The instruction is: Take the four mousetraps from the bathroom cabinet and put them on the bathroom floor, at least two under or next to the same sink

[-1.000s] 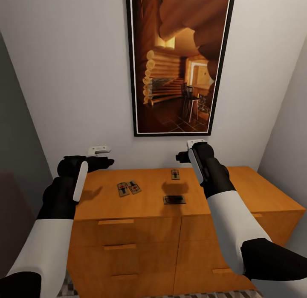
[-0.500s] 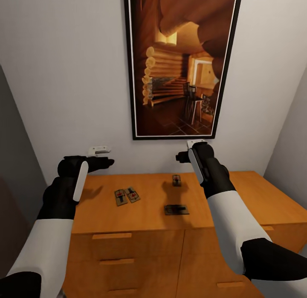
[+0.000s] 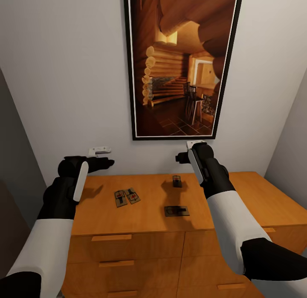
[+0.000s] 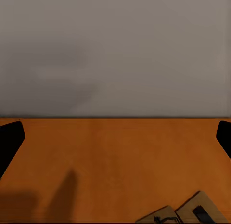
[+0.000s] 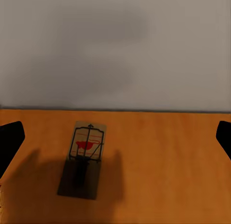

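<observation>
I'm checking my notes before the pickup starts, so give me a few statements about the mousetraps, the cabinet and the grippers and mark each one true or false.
1. All four mousetraps lie on the cabinet top. True: a touching pair, one near the wall, one nearer the front edge.
2. The right gripper is shut on a mousetrap. False: in the right wrist view its fingers stand wide apart with the trap lying on the wood below.
3. A framed picture hangs above the cabinet. True.
4. One cabinet drawer is pulled open. False: the drawer fronts look flush and closed.
5. The left gripper is open and holds nothing. True.
</observation>
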Available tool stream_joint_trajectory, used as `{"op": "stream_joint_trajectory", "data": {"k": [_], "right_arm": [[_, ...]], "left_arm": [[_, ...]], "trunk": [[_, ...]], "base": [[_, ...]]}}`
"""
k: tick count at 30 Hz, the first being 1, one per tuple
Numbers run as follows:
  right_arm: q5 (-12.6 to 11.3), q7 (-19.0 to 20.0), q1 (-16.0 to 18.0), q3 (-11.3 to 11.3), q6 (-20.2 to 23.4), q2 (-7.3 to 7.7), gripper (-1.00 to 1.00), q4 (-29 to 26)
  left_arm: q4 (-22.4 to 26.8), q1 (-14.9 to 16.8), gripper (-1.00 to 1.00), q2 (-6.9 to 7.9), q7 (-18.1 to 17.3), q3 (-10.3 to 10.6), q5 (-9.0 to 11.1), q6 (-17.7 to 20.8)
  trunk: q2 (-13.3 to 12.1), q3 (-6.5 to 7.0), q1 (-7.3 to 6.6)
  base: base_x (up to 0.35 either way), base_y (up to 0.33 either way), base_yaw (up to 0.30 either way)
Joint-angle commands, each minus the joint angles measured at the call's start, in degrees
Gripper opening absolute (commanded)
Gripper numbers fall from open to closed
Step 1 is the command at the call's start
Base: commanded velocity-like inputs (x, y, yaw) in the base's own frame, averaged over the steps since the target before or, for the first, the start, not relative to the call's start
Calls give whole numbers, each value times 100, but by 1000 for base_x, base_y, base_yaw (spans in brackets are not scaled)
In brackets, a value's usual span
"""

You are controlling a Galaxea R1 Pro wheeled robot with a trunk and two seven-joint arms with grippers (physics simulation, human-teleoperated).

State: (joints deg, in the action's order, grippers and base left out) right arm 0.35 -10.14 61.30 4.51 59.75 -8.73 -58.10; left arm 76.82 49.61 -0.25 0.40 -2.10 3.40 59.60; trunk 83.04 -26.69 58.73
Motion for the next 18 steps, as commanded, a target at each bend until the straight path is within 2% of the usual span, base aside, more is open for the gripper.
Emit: {"op": "stream_joint_trajectory", "data": {"k": [1, 8, 11, 18], "right_arm": [[-4, -14, 5, -1, 25, -1, 100, 1], [-37, -2, 5, -27, 25, -40, 100, 26], [-49, 1, 5, -32, 25, -111, 100, 72], [-59, -2, 5, -77, 25, -127, 100, 786]], "left_arm": [[-17, 5, 100, -4, 4, -10, 31, 26], [-159, 5, 100, -9, 4, -10, 36, 26], [-223, 5, 100, -10, 4, -10, 37, 26], [-319, 5, 100, -10, 1, -10, 39, 26]], "trunk": [[4, -7, 0], [4, -7, 0], [4, -7, 0], [4, -7, 0]], "base": [[3, 0, 0], [1, 0, 0], [0, 0, 0], [0, 0, 0]]}}
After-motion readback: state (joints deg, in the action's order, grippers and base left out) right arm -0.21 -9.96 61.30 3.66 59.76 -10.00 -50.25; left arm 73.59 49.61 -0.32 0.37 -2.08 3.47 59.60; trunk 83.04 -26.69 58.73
